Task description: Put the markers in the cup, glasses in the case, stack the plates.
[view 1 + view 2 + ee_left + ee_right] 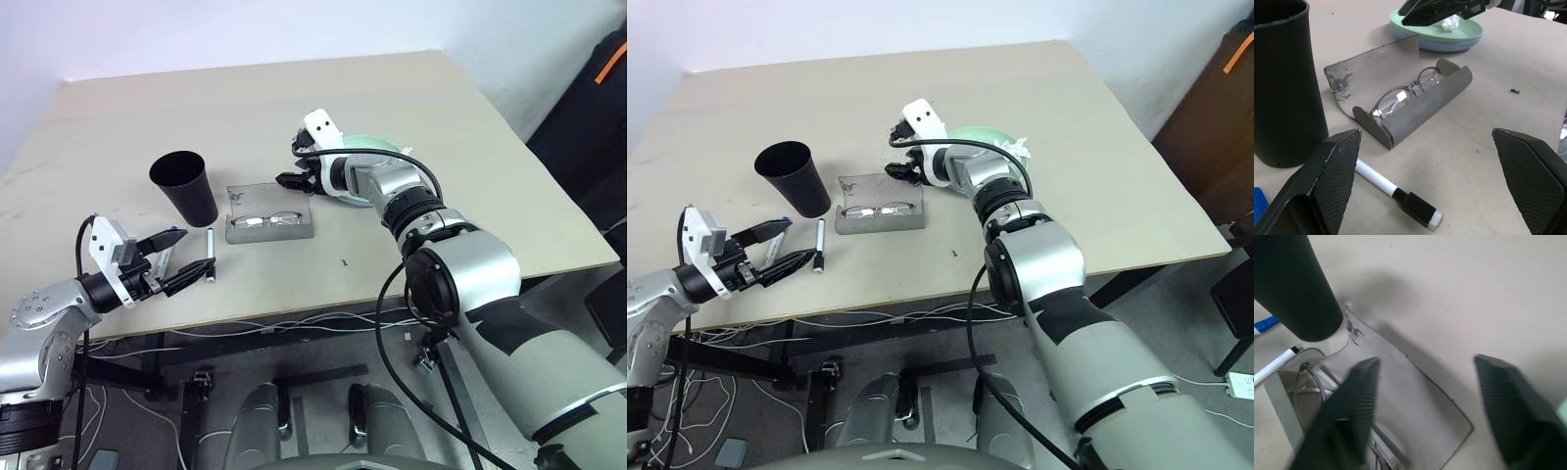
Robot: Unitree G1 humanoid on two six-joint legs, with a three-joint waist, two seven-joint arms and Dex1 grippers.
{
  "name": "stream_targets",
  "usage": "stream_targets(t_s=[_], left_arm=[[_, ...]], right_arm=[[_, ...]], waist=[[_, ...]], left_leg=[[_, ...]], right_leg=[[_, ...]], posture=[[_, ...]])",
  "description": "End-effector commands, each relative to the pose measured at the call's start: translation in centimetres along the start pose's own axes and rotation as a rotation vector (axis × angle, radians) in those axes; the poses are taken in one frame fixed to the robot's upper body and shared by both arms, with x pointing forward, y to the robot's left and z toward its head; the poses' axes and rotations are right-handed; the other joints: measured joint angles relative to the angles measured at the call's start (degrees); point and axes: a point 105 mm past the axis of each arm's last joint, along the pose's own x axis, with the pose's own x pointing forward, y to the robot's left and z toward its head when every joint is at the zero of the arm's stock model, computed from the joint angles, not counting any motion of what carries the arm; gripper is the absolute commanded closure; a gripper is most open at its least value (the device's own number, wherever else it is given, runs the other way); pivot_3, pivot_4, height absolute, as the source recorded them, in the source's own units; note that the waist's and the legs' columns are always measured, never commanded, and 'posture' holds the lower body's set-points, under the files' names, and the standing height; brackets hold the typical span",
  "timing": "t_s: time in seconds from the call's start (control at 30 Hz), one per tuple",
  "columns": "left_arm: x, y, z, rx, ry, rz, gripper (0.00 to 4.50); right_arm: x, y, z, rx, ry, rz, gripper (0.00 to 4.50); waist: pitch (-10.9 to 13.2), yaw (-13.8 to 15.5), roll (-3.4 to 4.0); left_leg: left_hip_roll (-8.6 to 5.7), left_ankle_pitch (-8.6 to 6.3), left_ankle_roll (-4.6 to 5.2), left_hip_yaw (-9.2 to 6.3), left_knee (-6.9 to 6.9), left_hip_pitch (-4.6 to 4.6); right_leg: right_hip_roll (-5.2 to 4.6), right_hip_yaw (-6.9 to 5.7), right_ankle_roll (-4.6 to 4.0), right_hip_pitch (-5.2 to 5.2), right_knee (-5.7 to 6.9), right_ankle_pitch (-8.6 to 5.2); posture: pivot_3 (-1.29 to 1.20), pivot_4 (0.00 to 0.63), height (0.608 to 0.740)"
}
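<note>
Left wrist view: glasses (pixel 1400 95) inside case (pixel 1415 110); both pincers (pixel 176 259) (pixel 297 179) released.

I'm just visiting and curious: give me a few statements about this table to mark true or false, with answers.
1. The glasses lie in the open case. True.
2. Both markers stand in the cup. False: the black-capped marker and the blue-capped marker lie on the table.
3. The plates are stacked, green on blue. True.
4. The case lid is shut. False: it stands open.
5. The left gripper holds a marker. False: it is open and holds nothing.
</note>
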Motion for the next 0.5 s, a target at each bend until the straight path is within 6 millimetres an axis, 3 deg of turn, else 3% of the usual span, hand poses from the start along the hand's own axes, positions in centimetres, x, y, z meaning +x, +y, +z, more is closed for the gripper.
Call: stream_targets(t_s=[0.03, 0.33, 0.5], left_arm=[[-0.3, -0.1, 1.2, 0.046, -0.03, 0.004, 0.0], [0.0, -0.6, 1.9, 0.052, -0.035, 0.01, 0.0], [-0.4, -0.5, 1.7, 0.048, -0.033, 0.019, 0.0]], right_arm=[[0.1, -0.2, 0.2, -0.003, -0.016, -0.034, 0.01], [0.0, -1.1, -1.9, 0.076, 0.028, -0.082, 0.01], [0.0, -0.4, -2.0, 0.121, 0.034, -0.025, 0.01]], waist=[[0.0, 0.0, 0.0], [0.0, 0.0, 0.0], [0.0, -0.4, 0.0]], left_leg=[[0.0, 0.0, 0.0, 0.0, 0.0, 0.0], [0.0, 0.0, 0.0, -0.02, 0.02, 0.01], [0.0, 0.0, 0.0, -0.02, 0.02, 0.0]], right_leg=[[0.0, 0.0, 0.0, 0.01, 0.0, 0.0], [0.0, 0.0, -0.01, 0.02, 0.0, 0.0], [0.0, 0.0, 0.0, 0.04, 0.0, 0.0]], posture=[[0.0, 0.15, 0.739], [0.0, 0.15, 0.739], [0.0, 0.15, 0.739]])
